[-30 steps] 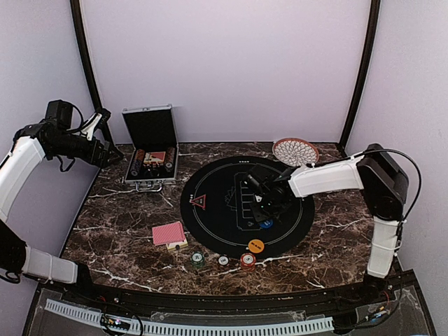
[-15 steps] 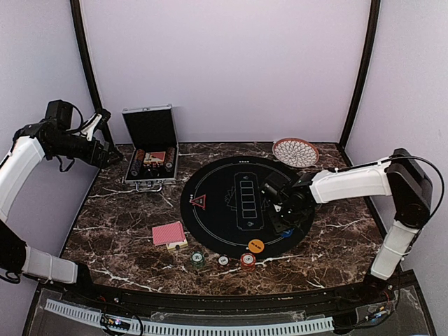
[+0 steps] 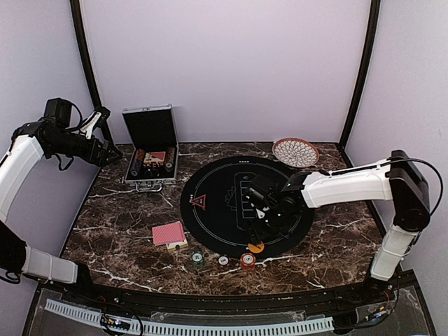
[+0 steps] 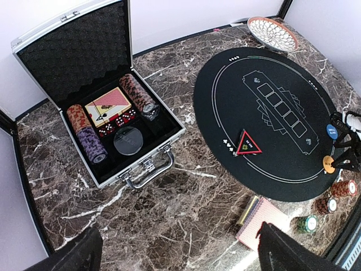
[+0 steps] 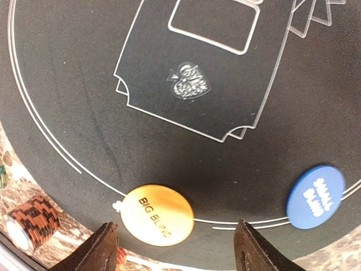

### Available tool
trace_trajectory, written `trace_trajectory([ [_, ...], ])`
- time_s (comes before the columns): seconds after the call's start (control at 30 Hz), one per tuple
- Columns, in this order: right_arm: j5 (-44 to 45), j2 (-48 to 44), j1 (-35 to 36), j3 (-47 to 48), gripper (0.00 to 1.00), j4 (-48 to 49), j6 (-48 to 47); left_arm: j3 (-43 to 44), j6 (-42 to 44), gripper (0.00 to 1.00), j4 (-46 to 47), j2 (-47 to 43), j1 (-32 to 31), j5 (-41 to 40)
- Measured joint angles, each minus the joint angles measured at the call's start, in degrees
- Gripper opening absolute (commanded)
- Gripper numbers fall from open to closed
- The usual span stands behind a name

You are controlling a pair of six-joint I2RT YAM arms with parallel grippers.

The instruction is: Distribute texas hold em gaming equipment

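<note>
My right gripper [image 3: 262,225] hovers open and empty over the near right part of the black mat [image 3: 220,183]. In the right wrist view its fingertips [image 5: 107,245] straddle the orange "BIG BLIND" chip [image 5: 158,214], with the blue chip [image 5: 315,196] to the right. The orange chip [image 3: 256,246] shows under the gripper from above. The triangle marker [image 3: 199,202] lies on the mat's left. The red-backed cards [image 3: 169,233] and green [image 3: 197,260], white [image 3: 222,260] and red [image 3: 247,260] chip stacks sit near the front. My left gripper [image 3: 105,152] is open and empty, high at the far left.
The open silver case [image 3: 150,155] with chips and cards inside stands at the back left. The woven dish [image 3: 295,151] sits at the back right. A red chip stack [image 5: 32,223] lies just left of my right fingers, off the mat.
My right gripper swung right across the mat, then came back left and nearer, over the orange chip. The left arm has barely moved.
</note>
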Motion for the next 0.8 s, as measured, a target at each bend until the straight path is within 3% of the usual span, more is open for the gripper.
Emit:
trace_trajectory([
  [0.47, -0.50, 5.73, 3.10, 2.58, 0.72, -2.14, 4.22, 0.37, 0.57, 0.99, 0.00, 0.00, 0.00, 0.04],
  [0.8, 1.38, 7.74, 3.37, 4.74, 0.53, -4.81, 4.79, 0.68, 0.59, 0.99, 0.00, 0.00, 0.00, 0.04],
])
